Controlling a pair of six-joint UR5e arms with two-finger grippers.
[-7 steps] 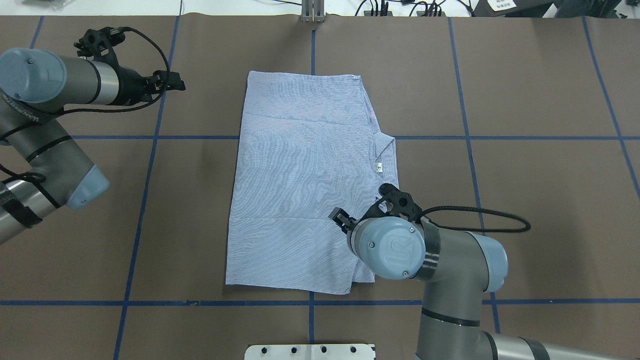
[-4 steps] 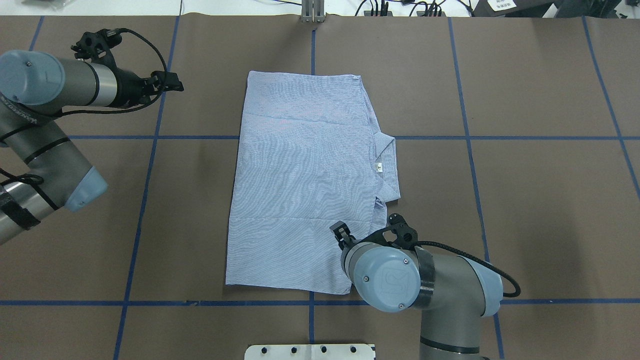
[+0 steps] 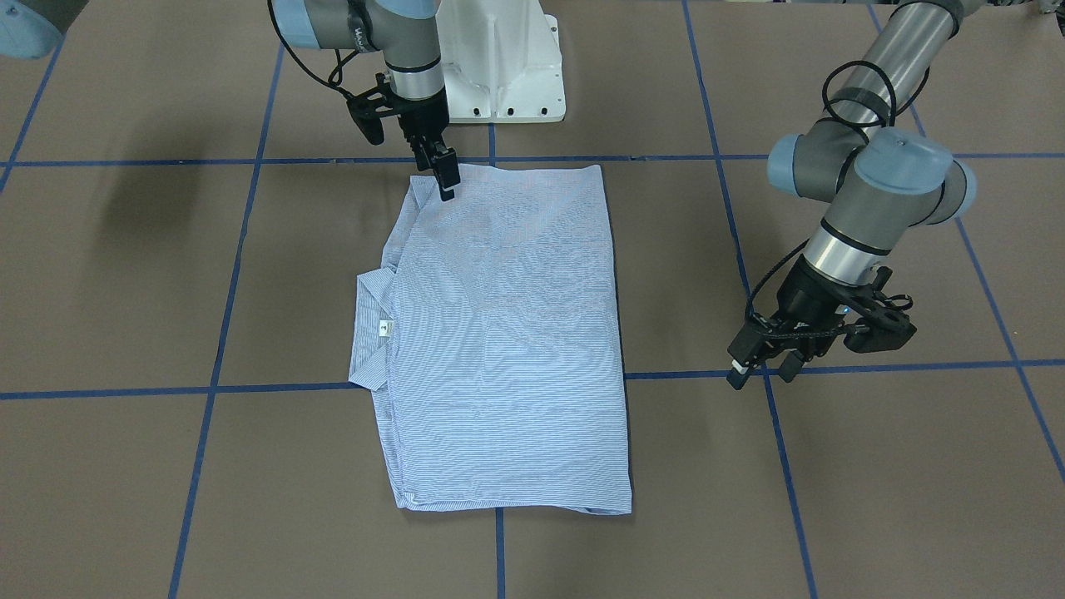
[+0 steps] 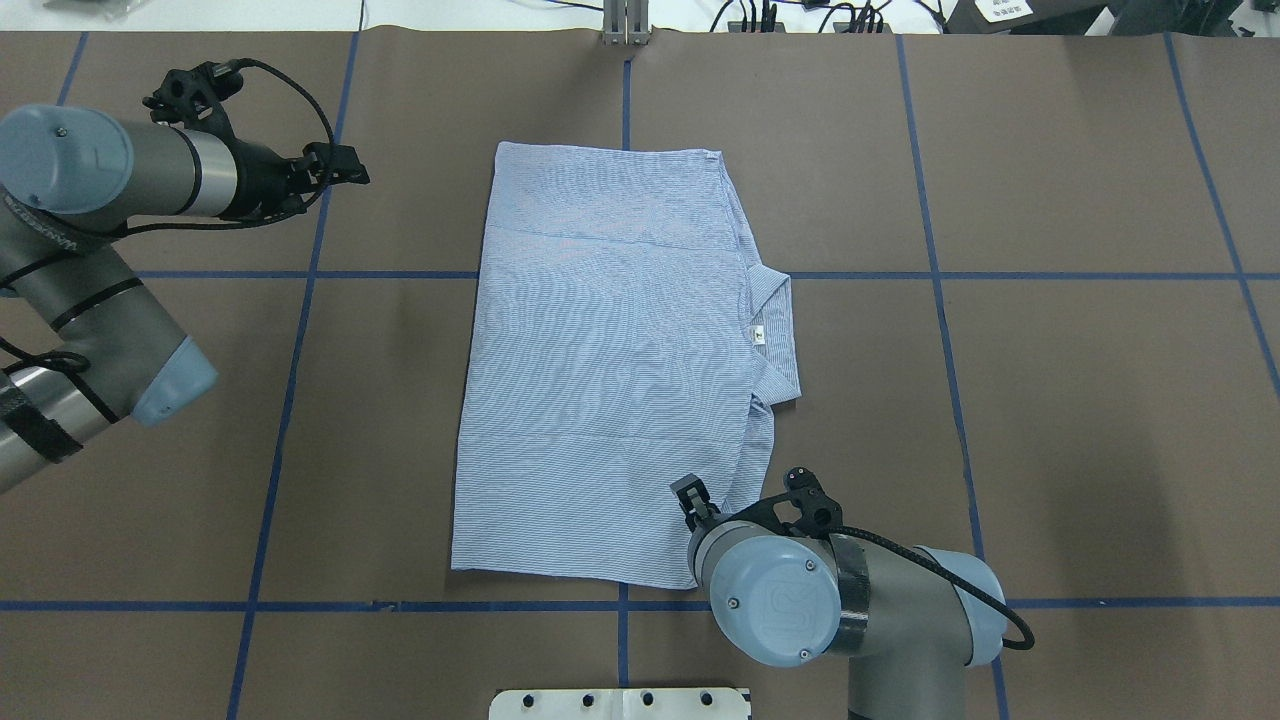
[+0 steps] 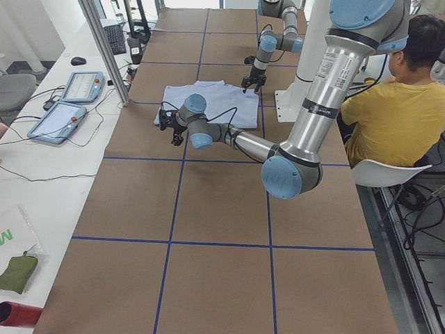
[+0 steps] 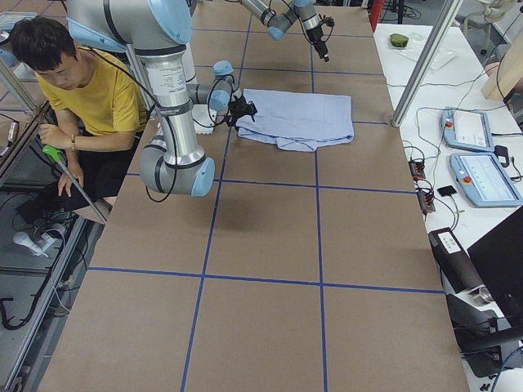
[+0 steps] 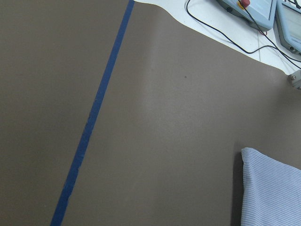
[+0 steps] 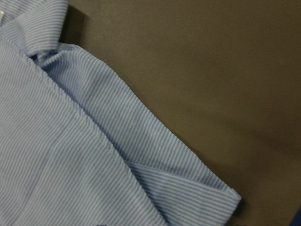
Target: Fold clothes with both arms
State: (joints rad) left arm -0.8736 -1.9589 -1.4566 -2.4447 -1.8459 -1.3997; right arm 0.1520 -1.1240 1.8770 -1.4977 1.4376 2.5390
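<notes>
Right hand at the folded shirt's robot-side, collar-side corner

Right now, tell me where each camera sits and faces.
Front-facing: across the table, facing the robot; shirt, left arm, right arm, white base.
Overhead: behind the robot, looking down; shirt, both arms.
Exterior left: table end; left arm near, person.
Exterior right: opposite end; right arm near, person.
Left wrist: table, shirt corner; robot unseen.
Right wrist: shirt edge; robot unseen.
Shared: all show the shirt.

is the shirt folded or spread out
Folded: the shirt lies as a compact rectangle, no sleeves sticking out, collar showing at one long edge.
</notes>
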